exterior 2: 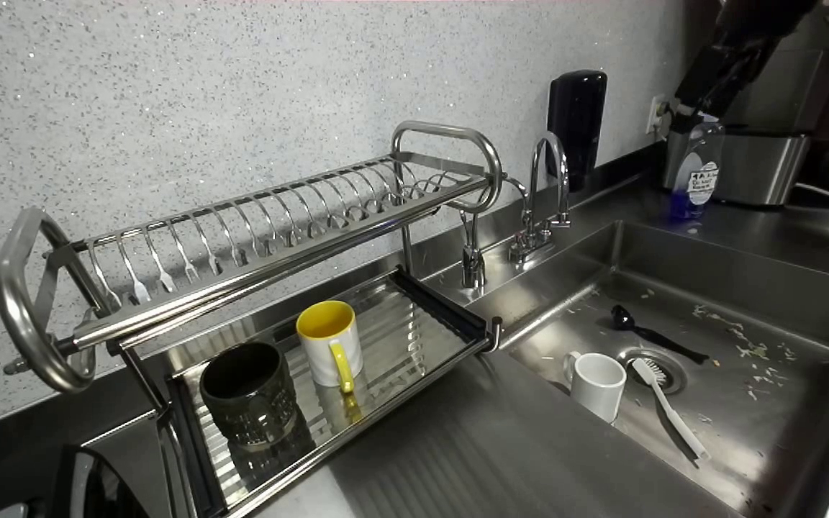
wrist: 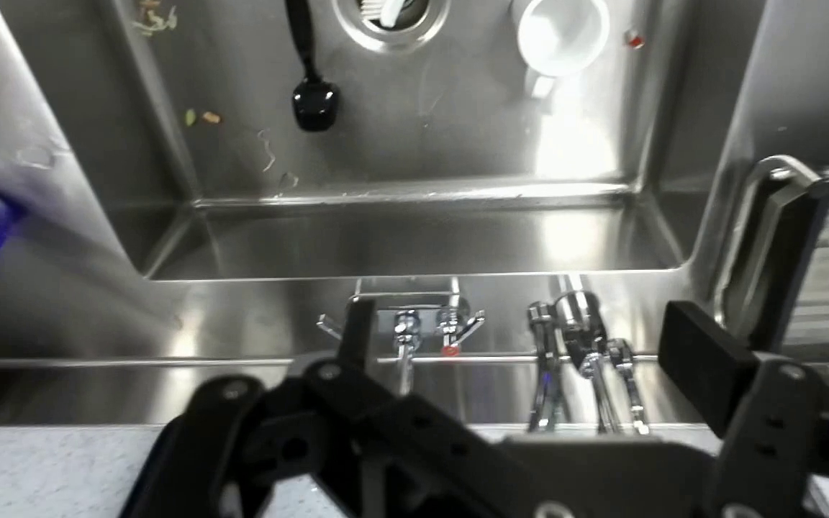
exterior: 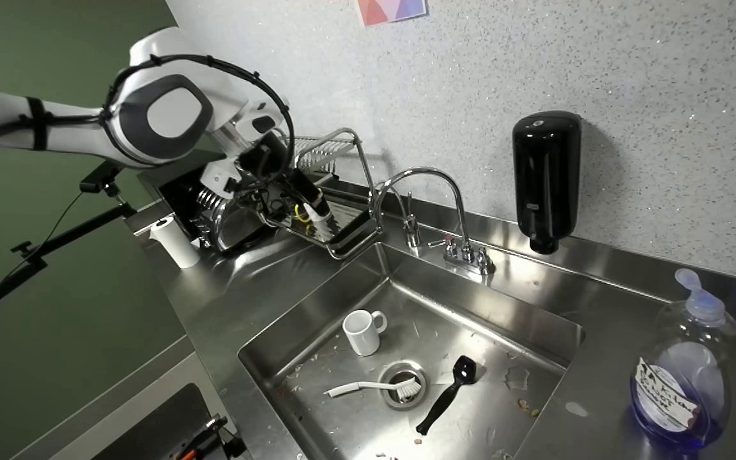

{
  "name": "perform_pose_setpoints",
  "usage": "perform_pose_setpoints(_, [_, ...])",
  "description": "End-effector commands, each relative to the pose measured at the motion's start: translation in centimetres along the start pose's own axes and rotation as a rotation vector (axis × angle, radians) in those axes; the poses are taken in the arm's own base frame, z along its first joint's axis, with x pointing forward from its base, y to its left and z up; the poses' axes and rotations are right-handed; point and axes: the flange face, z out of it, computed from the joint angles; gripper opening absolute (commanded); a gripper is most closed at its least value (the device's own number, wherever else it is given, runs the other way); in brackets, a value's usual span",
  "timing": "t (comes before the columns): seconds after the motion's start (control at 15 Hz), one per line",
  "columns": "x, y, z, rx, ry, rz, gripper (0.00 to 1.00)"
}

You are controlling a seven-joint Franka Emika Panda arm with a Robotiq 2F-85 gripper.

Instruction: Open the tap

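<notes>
The tap is chrome with a thin arched spout and lever handles at its base, behind the sink. Its base shows in both exterior views (exterior: 468,257) (exterior 2: 529,246) and in the wrist view (wrist: 407,325). One handle (wrist: 450,331) has a red mark. My gripper (exterior: 301,201) hangs in front of the dish rack in an exterior view, apart from the tap. In the wrist view the gripper (wrist: 522,342) is open, with nothing between its fingers. The left finger partly hides the tap's base. A dark part of the gripper (exterior 2: 717,79) shows at the top right in an exterior view.
A slim second faucet (exterior: 413,231) stands beside the tap. A wire dish rack (exterior 2: 299,252) with two mugs is alongside. The sink (exterior: 406,300) holds a white mug (exterior: 363,332), brush and black spoon. A soap dispenser (exterior: 547,179) is on the wall; a bottle (exterior: 681,383) stands right.
</notes>
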Motion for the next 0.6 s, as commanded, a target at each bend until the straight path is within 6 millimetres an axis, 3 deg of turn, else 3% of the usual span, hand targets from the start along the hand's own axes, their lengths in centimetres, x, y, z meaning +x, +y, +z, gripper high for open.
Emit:
perform_pose_setpoints(0.0, [0.8,3.7,4.3,-0.093,0.039,0.082,1.0])
perform_pose_setpoints(0.13, [1.3,4.8,6.0,-0.153,0.034,0.108,1.0])
perform_pose_setpoints(0.2, [0.5,4.5,5.0,-0.118,0.016,0.079,1.0])
perform_pose_setpoints(0.33, [0.6,5.1,6.4,-0.145,0.008,0.098,1.0])
perform_pose_setpoints(0.53, [0.9,4.9,6.3,-0.144,0.013,0.096,1.0])
